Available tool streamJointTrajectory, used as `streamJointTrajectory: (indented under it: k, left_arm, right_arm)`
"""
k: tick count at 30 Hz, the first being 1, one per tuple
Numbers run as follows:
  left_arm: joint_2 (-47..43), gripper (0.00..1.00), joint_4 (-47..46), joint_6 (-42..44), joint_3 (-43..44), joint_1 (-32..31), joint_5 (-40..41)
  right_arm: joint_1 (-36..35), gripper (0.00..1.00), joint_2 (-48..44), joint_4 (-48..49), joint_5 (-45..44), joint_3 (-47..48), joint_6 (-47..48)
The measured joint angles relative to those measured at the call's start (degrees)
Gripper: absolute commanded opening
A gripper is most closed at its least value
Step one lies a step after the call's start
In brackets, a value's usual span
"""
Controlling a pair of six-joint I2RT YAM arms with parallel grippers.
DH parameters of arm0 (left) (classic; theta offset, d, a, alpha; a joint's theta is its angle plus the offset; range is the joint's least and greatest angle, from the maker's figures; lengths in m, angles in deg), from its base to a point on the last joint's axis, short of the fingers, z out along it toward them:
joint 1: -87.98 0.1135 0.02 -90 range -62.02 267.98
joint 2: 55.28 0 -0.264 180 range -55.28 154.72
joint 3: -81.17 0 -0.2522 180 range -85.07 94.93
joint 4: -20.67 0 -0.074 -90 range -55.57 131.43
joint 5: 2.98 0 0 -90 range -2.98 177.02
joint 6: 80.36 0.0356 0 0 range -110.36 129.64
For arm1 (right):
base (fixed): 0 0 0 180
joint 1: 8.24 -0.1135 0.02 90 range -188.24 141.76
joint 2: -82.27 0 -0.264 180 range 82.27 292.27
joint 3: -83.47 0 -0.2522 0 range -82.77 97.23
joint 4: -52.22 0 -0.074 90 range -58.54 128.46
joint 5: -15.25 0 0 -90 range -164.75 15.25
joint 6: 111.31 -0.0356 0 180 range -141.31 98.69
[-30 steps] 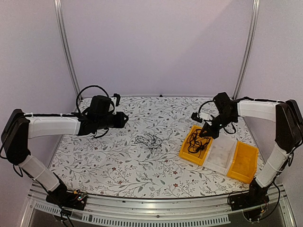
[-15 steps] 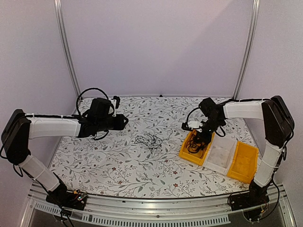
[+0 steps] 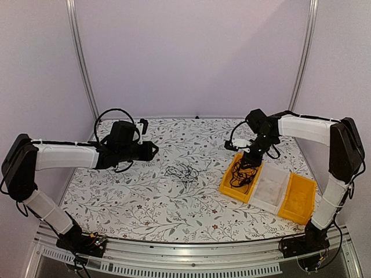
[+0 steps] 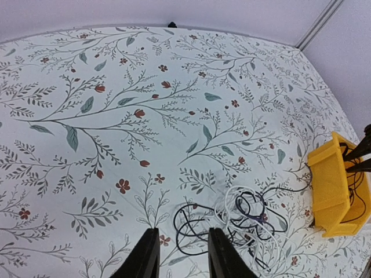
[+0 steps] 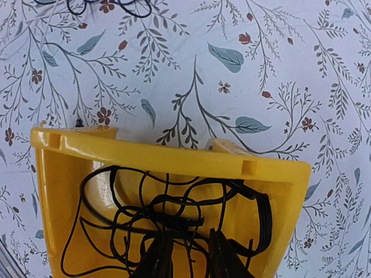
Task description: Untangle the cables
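A tangle of black cables with one white cable (image 3: 181, 172) lies on the floral table mid-centre; it also shows in the left wrist view (image 4: 246, 217). My left gripper (image 3: 153, 149) is open and empty, hovering left of the tangle, its tips (image 4: 181, 258) just short of the nearest black loop. A second bundle of black cables (image 5: 174, 214) lies in the left yellow bin (image 3: 227, 184). My right gripper (image 3: 251, 163) is above that bin, and its fingers (image 5: 188, 260) stand apart over the bundle, with strands running between them.
A clear bin (image 3: 269, 188) and another yellow bin (image 3: 298, 200) sit in a row to the right of the cable bin. The cable bin's rim (image 5: 174, 155) faces the tangle, and its corner shows in the left wrist view (image 4: 330, 185).
My right gripper swung left and down over the yellow bin, then shifted almost all the way back, its fingers opening. My left gripper edged a little right toward the tangle.
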Motion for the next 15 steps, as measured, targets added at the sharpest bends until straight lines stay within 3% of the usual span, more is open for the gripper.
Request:
streamJointTrajectory:
  k: [4, 8, 15]
  left_arm:
    - [0.0, 0.33, 0.6, 0.4, 0.0, 0.0, -0.8]
    - [0.0, 0.33, 1.7, 0.6, 0.4, 0.0, -1.3]
    - [0.4, 0.34, 4.2, 0.5, 4.1, -0.1, -2.8]
  right_arm:
    - [0.0, 0.39, -5.3, -3.7, 0.7, 1.5, 0.0]
    - [0.0, 0.39, -7.7, -4.6, 2.7, 6.6, -1.0]
    - [0.0, 0.41, 0.5, -3.9, 11.5, 18.7, -8.9]
